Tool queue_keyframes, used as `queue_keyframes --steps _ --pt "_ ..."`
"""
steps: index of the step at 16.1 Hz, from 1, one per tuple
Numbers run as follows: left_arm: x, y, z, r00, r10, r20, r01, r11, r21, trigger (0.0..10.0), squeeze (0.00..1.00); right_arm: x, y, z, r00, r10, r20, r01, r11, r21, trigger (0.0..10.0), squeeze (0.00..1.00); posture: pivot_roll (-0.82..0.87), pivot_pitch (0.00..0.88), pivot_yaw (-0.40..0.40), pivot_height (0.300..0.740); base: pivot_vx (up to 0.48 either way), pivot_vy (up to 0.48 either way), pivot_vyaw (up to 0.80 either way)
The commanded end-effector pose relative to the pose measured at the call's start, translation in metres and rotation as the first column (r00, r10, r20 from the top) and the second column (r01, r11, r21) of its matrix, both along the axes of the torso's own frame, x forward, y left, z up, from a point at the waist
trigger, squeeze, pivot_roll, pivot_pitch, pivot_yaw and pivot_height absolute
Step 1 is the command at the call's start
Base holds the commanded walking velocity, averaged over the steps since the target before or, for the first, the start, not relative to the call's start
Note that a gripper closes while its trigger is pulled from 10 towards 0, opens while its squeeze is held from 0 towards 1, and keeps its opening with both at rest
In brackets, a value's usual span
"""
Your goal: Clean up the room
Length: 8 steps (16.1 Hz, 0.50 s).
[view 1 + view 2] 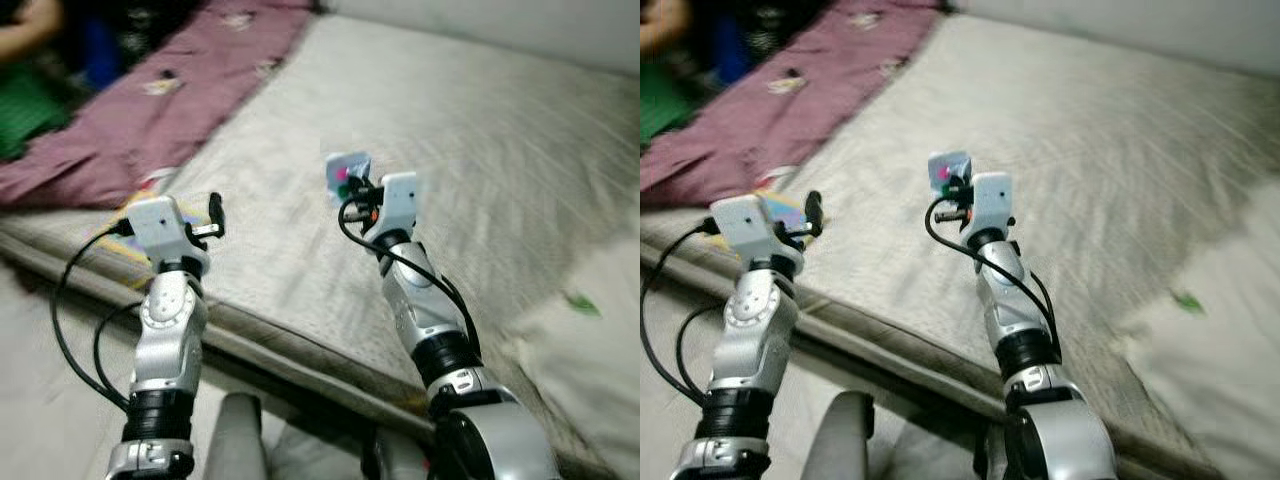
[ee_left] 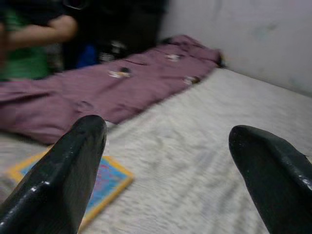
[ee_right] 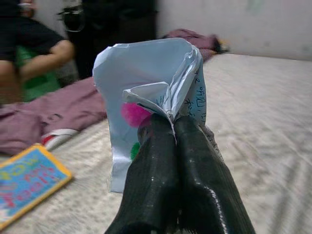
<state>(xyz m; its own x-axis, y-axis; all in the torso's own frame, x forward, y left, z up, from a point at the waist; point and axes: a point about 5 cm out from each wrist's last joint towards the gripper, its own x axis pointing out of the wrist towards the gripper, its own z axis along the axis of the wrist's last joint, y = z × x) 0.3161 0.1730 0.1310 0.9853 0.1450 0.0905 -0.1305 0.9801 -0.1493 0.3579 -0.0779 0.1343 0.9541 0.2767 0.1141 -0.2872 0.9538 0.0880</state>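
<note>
So I've got a crumpled bit of paper (image 3: 146, 92) pinched in my right gripper (image 3: 174, 127), fingers squeezed tight together on its lower edge. It's light blue-white with a pink blob and some green on it plus some handwriting I can't read. From the head camera that gripper sits about dead centre, held up over the bed (image 1: 480, 180), with the paper sticking out at roughly 11 o'clock from the wrist.

My left gripper (image 2: 168, 146) is held out with its two fingers wide apart and nothing between them, hovering over the near edge of the mattress. Just past it, around 9 o'clock from the left wrist in the head view, there's a kids' book (image 3: 27, 183) with a yellow border and blue cover lying flat on the bed. Beyond that, up toward 10 o'clock, a purple blanket (image 1: 170, 100) is bunched along the far side, and a person in dark clothes is sitting on a green stool behind it.

My read: the pickup part is done for the paper and I'm at the carry stage. Next it wants a bin or some drop spot, which I can't see from here, so probably turning away from the bed first. The book looks like the obvious next grab for the free hand
</note>
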Motion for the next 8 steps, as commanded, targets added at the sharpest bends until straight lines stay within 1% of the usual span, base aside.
queue_keyframes --steps 1,3,4,6,8 --pt "0.0006 -0.0005 -0.0016 1.0 -0.003 -0.014 0.003 1.0 0.006 10.0 0.0 0.0015 0.0018 0.0062 1.0 0.006 0.025 -0.006 1.0 -0.003 10.0 0.0 0.09 0.0 -0.024 0.696 0.0 0.0 0.0" --pt "0.0007 -0.0028 -0.0029 1.0 -0.01 -0.019 0.01 1.0 0.01 10.0 0.0 0.0014 0.0005 0.0063 1.0 -0.002 0.024 0.002 1.0 0.001 10.0 0.0 0.09 0.0 -0.021 0.721 0.0 0.0 0.0" --pt "0.0008 -0.0037 -0.0031 1.0 -0.013 -0.021 0.013 1.0 0.01 10.0 0.0 0.0016 0.0008 0.0063 1.0 -0.002 0.022 0.002 1.0 0.003 10.0 0.0 0.09 0.0 -0.02 0.74 0.0 0.0 0.0" --pt "0.0009 -0.0028 -0.0051 0.999 0.004 -0.036 -0.004 1.0 -0.016 10.0 0.0 0.0017 0.001 0.0061 1.0 0.0 0.021 0.0 1.0 0.001 10.0 0.0 0.09 0.0 -0.02 0.74 0.0 0.0 0.0" --pt "0.0013 -0.0028 -0.0046 0.999 0.004 -0.035 -0.004 1.0 -0.01 10.0 0.0 0.0022 0.0009 0.0062 1.0 0.0 0.021 0.0 1.0 0.0 10.0 0.0 0.09 0.0 -0.028 0.74 0.0 0.0 0.0"
